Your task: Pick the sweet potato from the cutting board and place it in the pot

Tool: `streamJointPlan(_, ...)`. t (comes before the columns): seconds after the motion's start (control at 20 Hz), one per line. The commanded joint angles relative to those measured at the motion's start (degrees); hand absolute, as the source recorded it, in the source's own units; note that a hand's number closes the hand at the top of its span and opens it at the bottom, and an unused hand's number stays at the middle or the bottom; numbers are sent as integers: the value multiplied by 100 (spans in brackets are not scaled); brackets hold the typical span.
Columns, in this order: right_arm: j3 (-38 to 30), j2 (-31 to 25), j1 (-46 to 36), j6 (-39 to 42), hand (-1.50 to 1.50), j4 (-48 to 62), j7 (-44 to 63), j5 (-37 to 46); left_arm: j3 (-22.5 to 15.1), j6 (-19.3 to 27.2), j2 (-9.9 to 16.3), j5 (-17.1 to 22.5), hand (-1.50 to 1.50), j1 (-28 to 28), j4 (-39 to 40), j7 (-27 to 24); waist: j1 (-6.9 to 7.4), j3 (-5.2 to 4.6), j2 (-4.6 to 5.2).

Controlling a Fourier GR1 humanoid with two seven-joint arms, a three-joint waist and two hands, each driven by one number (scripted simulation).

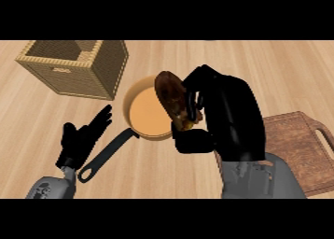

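The right hand (221,112) is curling round the sweet potato (171,95), holding it over the pot (143,122) and hiding the pot's right rim and part of the cutting board (301,144). The left hand (84,137) is resting open beside the pot's black handle (107,151). A wicker basket (84,65) is sitting on the pale wooden counter (32,116).

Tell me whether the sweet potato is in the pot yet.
Not yet. The right hand holds the sweet potato over the pot's rim, fingers curled round it.

one sweet potato (171,95), one pot (145,114), one cutting board (301,140), seemingly one basket (77,65)
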Motion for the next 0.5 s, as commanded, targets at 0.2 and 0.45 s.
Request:
streamJointPlan(0.2,-187,-5,-1666,57,150,2696,-300,-146,-23,70,-206,-91,0,-130,93,-55,38,2,30)
streamJointPlan(0.45,467,17,-2119,574,150,3669,260,393,-137,29,-141,-192,0,198,-144,-119,83,0,9)
